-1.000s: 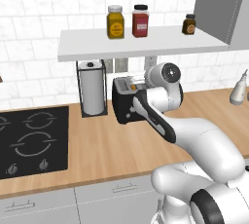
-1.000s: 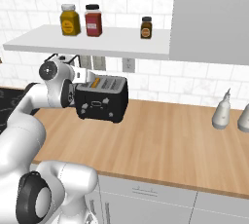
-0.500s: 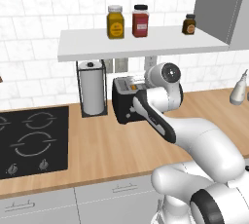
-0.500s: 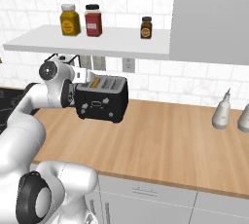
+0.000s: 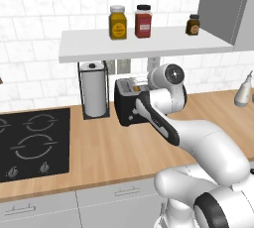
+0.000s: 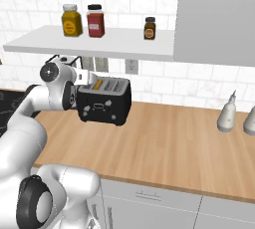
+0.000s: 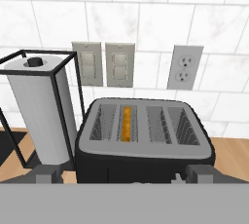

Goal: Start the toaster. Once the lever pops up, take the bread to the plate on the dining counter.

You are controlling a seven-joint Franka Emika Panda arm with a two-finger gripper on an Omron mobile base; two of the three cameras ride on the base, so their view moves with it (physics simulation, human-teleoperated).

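Observation:
The black toaster (image 7: 146, 150) stands on the wood worktop against the tiled wall, also seen as the toaster (image 6: 105, 106) and the toaster (image 5: 125, 104). The bread (image 7: 126, 123) sits down in one slot, only its orange-brown top edge showing, as on the bread (image 6: 98, 83). My gripper (image 7: 125, 175) hangs open just in front of and slightly above the toaster, its fingertips (image 7: 48, 177) wide apart with nothing held. In the base views my hand and forearm cover part of the toaster. The plate and the dining counter are out of view.
A paper towel roll (image 7: 41, 116) in a black wire holder stands close to the toaster's left. A black hob (image 5: 30, 142) lies further left. A shelf (image 5: 144, 48) with jars overhangs the toaster. Two bottles (image 6: 226, 116) stand at the far right.

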